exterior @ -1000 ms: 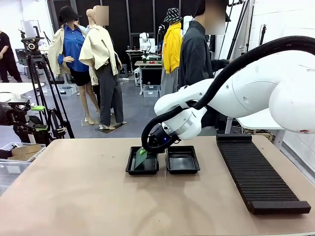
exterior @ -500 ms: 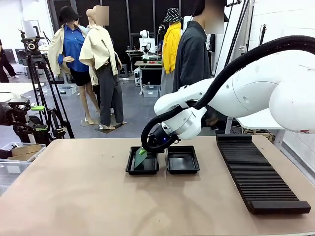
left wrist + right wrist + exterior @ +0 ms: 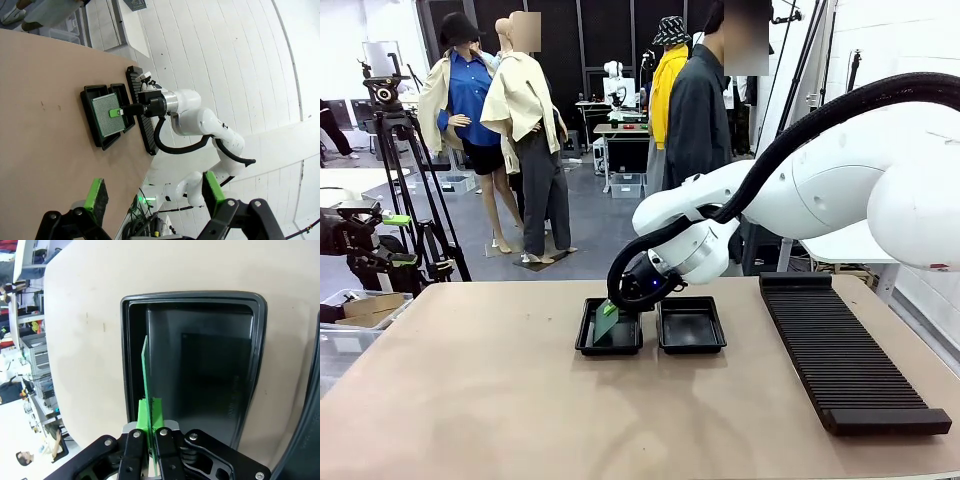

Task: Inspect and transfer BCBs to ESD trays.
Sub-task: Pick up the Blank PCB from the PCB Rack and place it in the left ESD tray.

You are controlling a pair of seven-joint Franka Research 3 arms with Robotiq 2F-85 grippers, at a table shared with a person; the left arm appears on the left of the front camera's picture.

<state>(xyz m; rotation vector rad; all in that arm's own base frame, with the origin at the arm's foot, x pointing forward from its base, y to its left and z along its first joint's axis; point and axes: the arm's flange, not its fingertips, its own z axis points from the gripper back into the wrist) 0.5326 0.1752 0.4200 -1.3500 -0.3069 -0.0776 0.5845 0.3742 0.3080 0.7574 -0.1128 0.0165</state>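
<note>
While L hand [image 3: 155, 194] hangs spread, R hand [image 3: 149, 412] pinches BCB [image 3: 145, 372] at ESD tray [image 3: 192, 294].

Seen from the front, my right tool [image 3: 612, 308] sits mostly behind my own wrist, but much of the green face shows of the BCB [image 3: 605, 324] it pinches. My arm's bulk runs off the right edge. The wrist also covers the far rim of the left ESD tray [image 3: 582, 340], and the person [image 3: 705, 110] is hidden from the waist down.

In the right wrist view the BCB stands edge-on, so I cannot read its face. Its lower end vanishes between my pads [image 3: 142, 412]. A dark strip [image 3: 314, 410] is cut off at the right edge, too little to name.

In the left wrist view the bottom edge crops my left tool [image 3: 154, 192], and the BCB's markings are too small to read.
</note>
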